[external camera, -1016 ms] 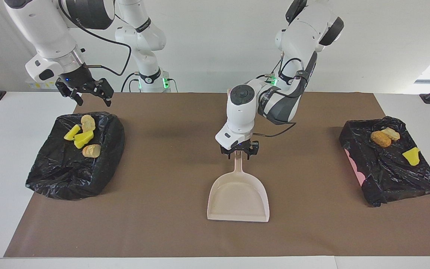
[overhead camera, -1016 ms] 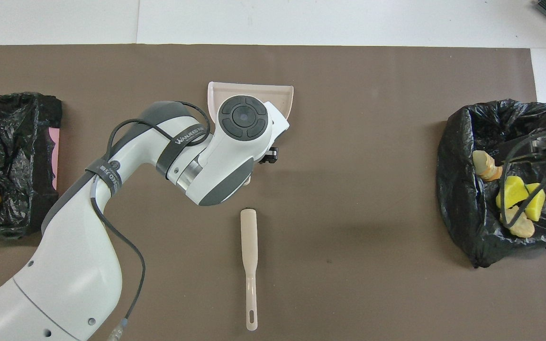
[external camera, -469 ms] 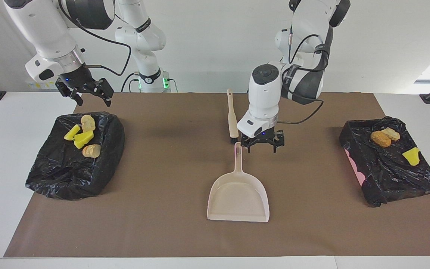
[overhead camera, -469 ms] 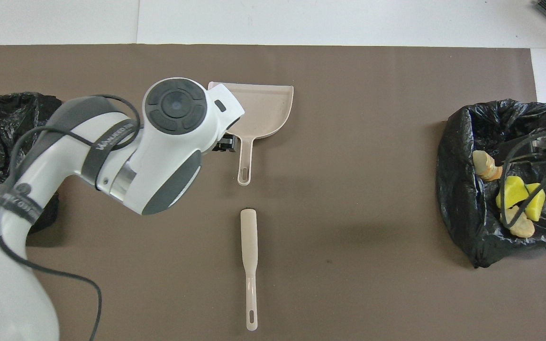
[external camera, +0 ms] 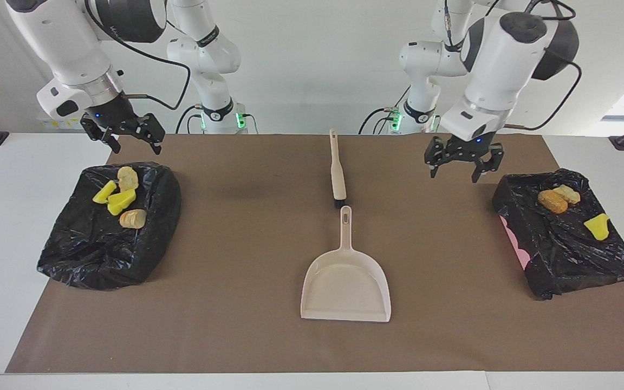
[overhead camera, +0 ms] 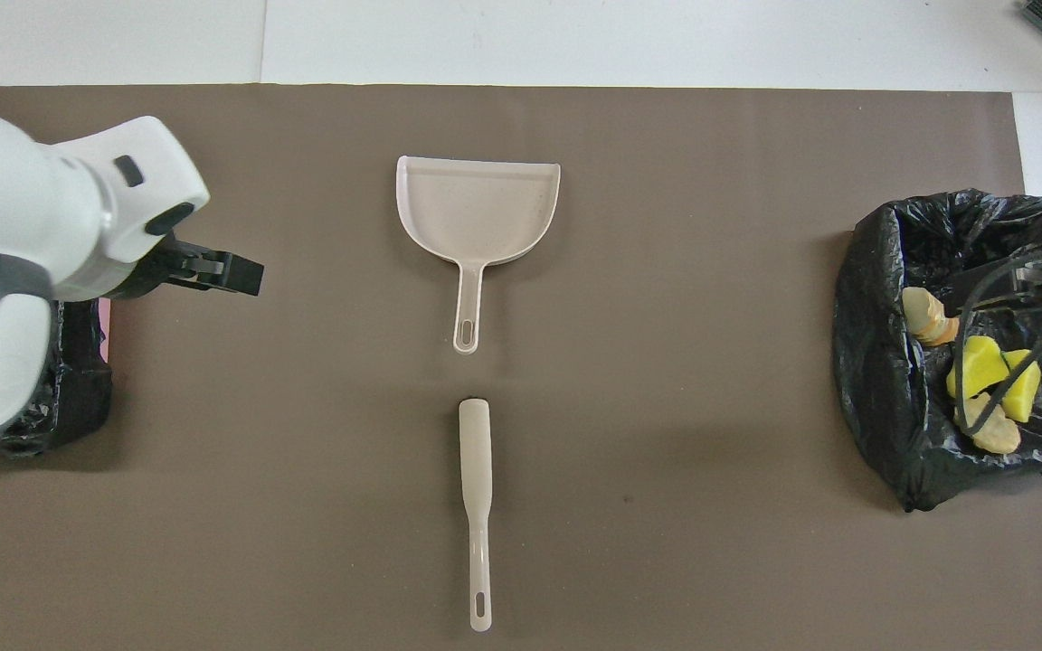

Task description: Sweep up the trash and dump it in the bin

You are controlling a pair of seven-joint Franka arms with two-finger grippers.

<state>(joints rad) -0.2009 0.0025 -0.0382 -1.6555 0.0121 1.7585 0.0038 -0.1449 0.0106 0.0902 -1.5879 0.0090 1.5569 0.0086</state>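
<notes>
The trash lies in two black-bagged bins. The bin [external camera: 73,254] at the right arm's end holds two yellow sponge pieces [external camera: 121,199] and two beige chunks [external camera: 132,218]; they also show in the overhead view [overhead camera: 982,366]. The bin [external camera: 572,254] at the left arm's end holds an orange-brown nugget [external camera: 552,201], a beige chunk [external camera: 567,193] and a yellow piece [external camera: 597,226]. My right gripper [external camera: 122,135] hangs open and empty over its bin's edge. My left gripper [external camera: 461,165] is open and empty, in the air over the mat beside the other bin.
A beige dustpan [external camera: 345,284] lies flat mid-mat, its handle pointing toward the robots. A beige brush [external camera: 337,173] lies in line with it, nearer to the robots. In the overhead view [overhead camera: 78,407] the left arm covers most of its bin.
My left gripper has let go of the dustpan handle, risen and swung toward the bin at the left arm's end. The dustpan stays flat. The right arm has not moved.
</notes>
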